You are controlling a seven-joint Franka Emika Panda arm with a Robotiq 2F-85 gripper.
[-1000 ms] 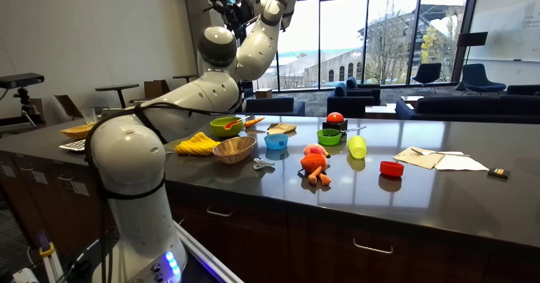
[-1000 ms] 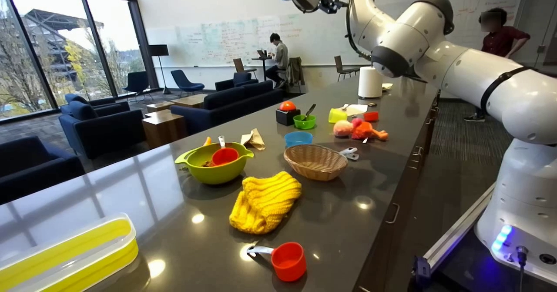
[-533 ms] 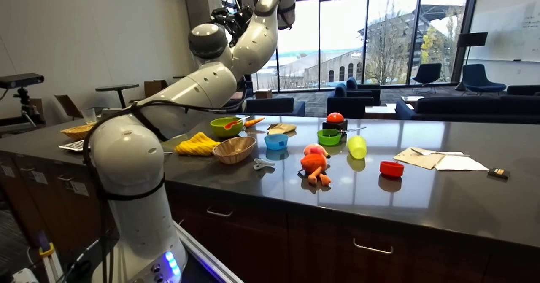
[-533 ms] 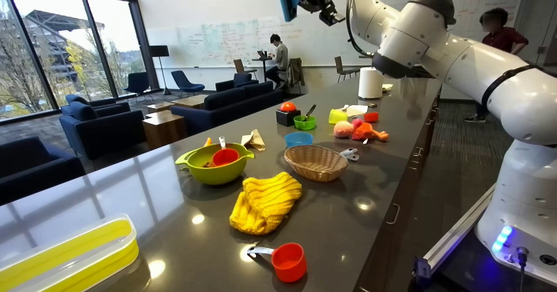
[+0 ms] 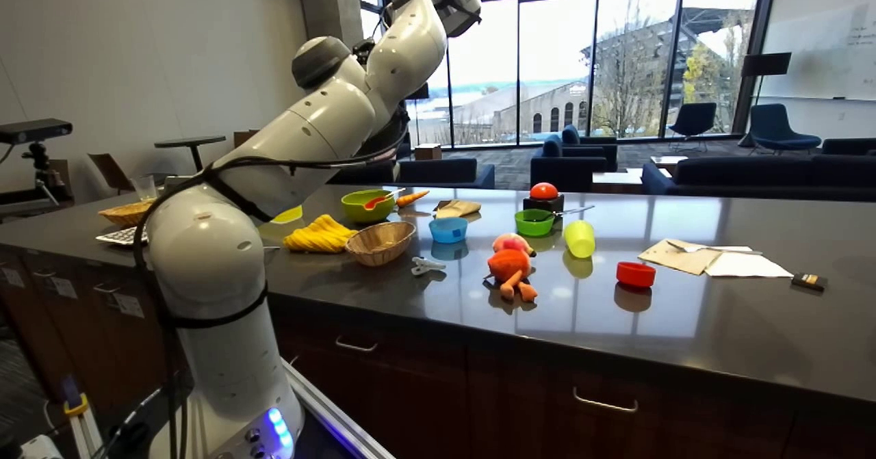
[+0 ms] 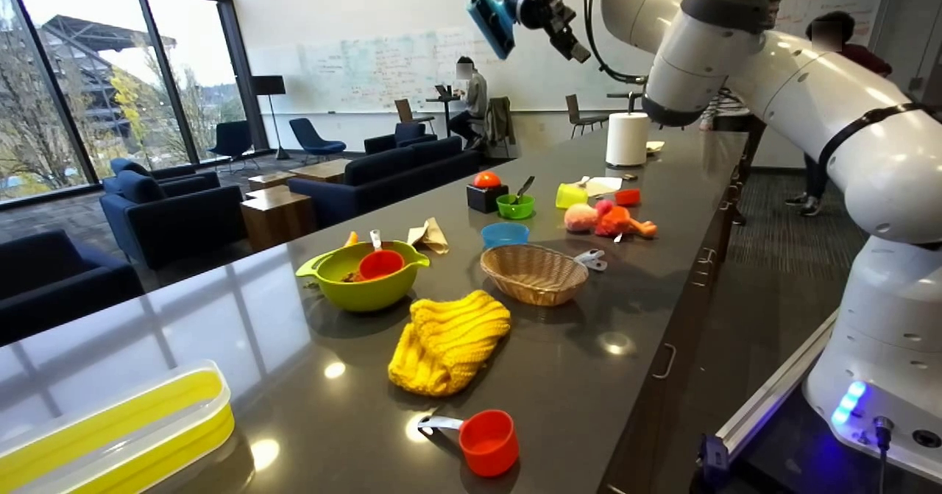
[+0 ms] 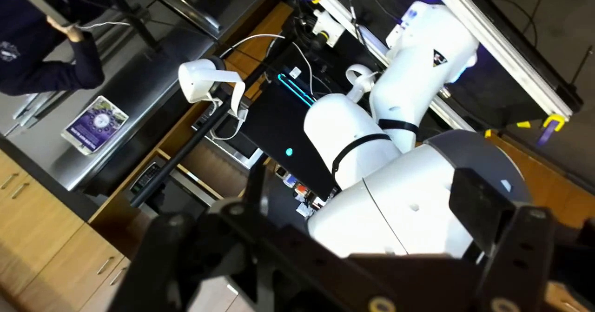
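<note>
The black two-finger gripper (image 7: 369, 198) hangs lower than a second ago, spread and empty, engaging nothing. The brown oval wicker basket (image 6: 535, 277) rests unmoved on the glossy grey counter (image 6: 563, 365), well below.

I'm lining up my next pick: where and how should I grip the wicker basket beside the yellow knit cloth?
I'd probably pinch the wicker basket by its rim, coming straight down from above to straddle that edge. It sits upright, open and uncovered, and its thin sides flare outward, leaving the edge exposed. Better avoid the side nearest the white clip.
</note>
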